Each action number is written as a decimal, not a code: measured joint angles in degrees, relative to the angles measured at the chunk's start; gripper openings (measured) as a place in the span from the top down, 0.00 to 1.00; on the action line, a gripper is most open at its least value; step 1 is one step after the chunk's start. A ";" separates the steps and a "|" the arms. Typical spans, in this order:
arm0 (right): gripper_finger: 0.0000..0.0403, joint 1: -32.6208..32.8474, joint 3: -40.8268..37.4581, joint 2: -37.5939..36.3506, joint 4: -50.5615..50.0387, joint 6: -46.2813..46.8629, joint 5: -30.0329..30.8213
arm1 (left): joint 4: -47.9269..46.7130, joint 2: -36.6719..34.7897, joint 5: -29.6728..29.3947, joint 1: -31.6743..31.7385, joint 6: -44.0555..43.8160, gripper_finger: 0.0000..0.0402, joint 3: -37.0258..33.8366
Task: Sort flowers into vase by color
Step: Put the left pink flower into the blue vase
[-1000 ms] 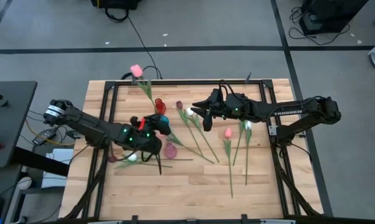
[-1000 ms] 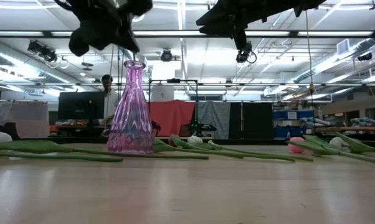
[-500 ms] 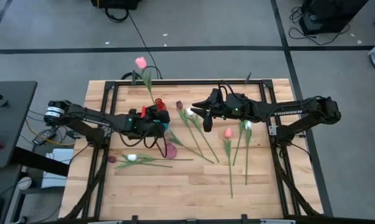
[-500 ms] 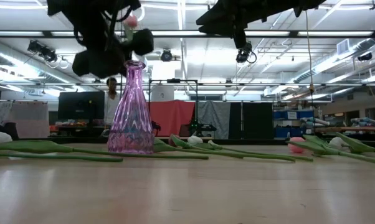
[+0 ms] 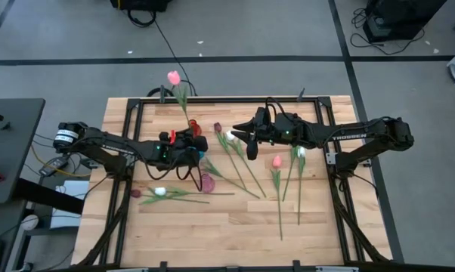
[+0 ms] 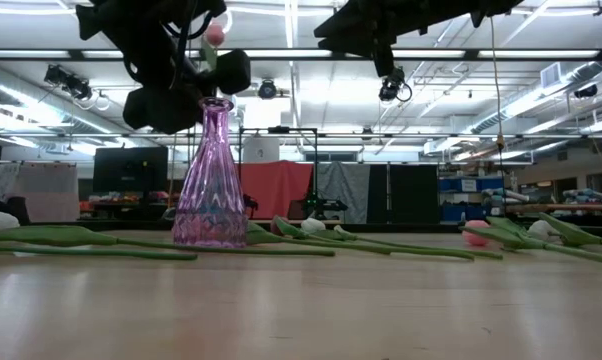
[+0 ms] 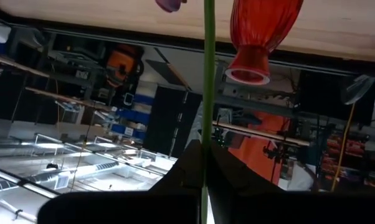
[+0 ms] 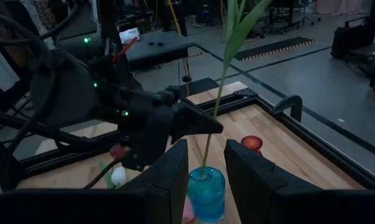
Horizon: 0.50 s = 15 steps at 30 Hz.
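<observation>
My left gripper is shut on a pink tulip and hangs over the blue vase, between the red vase and the purple vase. In the right wrist view the tulip's stem drops into the blue vase. My right gripper is open and hovers over the table just right of a maroon tulip and a white tulip. Both lie flat on the boards, as do a pink tulip and another white one. My left gripper pinches the pink tulip's thin green stem between its two fingers, low on the stem and just above the blue vase. The fingers come level from the table's left and lie across the stem. The tulip stands nearly upright, head up, its lower end in the vase's mouth.
A white tulip and a maroon one lie near the table's left edge. The purple vase stands close in front of the left arm. The nearest strip of the table holds only stems. A black metal frame runs along the table's edges.
My left gripper moved from beside the purple vase toward the far edge, to the blue vase, and sank a little, carrying the pink tulip with it. The tulip's head shifted toward the far edge. Most of this happened early; the last half second shows almost no motion.
</observation>
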 joint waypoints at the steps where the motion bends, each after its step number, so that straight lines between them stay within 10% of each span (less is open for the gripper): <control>1: 0.71 0.00 0.00 0.00 0.06 0.00 -0.06 | -0.06 0.00 0.38 0.00 -0.04 0.97 0.00; 15: 0.71 0.00 0.00 0.00 0.35 -5.13 -1.58 | -0.15 0.00 2.81 1.92 -1.25 0.97 0.00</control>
